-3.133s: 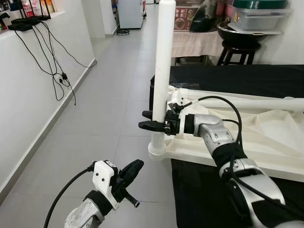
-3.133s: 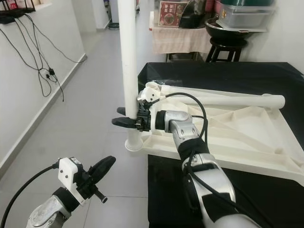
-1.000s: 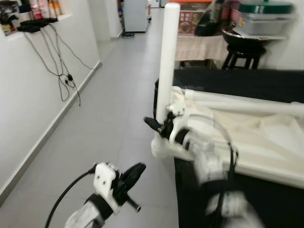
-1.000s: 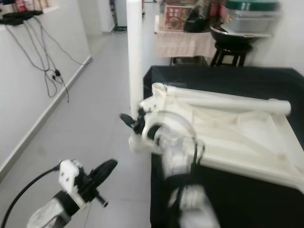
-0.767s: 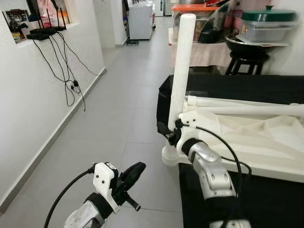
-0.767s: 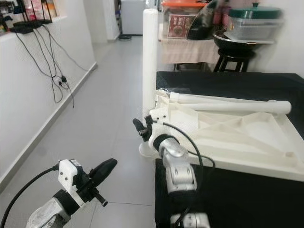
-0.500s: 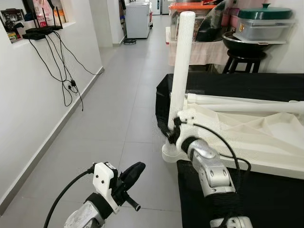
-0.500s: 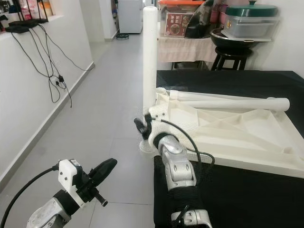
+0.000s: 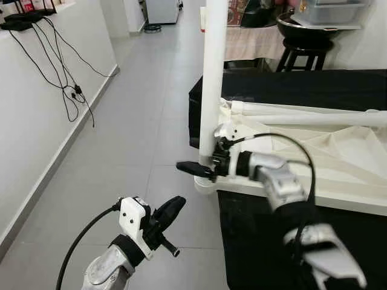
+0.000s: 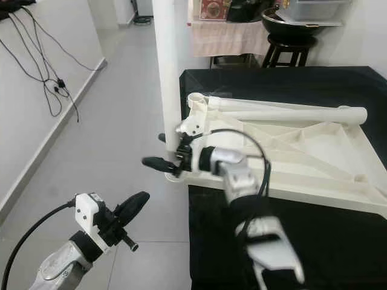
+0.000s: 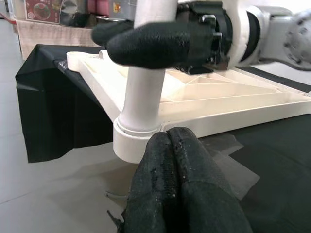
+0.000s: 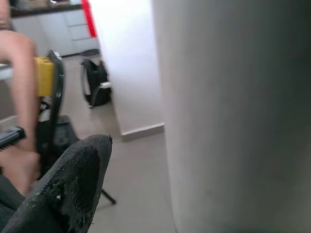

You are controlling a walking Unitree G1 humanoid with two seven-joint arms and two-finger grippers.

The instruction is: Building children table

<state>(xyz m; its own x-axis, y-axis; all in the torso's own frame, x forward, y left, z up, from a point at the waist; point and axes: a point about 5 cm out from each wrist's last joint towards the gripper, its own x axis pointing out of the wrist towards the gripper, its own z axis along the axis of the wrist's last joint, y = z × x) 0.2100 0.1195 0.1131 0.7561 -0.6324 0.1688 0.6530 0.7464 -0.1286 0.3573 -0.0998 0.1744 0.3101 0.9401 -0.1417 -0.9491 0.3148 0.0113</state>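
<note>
Lying upside down on a black-draped bench, the white plastic children's tabletop carried one upright white tubular leg in its corner socket. The right gripper, fingers spread around it, seemingly seated the leg; tightening looked next. The left gripper, fingers closed and empty, hung idle.

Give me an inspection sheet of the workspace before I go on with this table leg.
Surface: black cloth under the upturned white tabletop.
Job's things: upright white leg seated in the tabletop's corner socket; second leg lying across the tabletop.
Clutter: nothing seen on the cloth.
Grippers: right gripper around the upright leg near its base, one finger on each side; left gripper shut, low over the floor, apart from the leg.
Cables: black cables hanging down the left wall; arm cable looping over the right wrist.
Surroundings: grey tiled floor; black stool behind.
</note>
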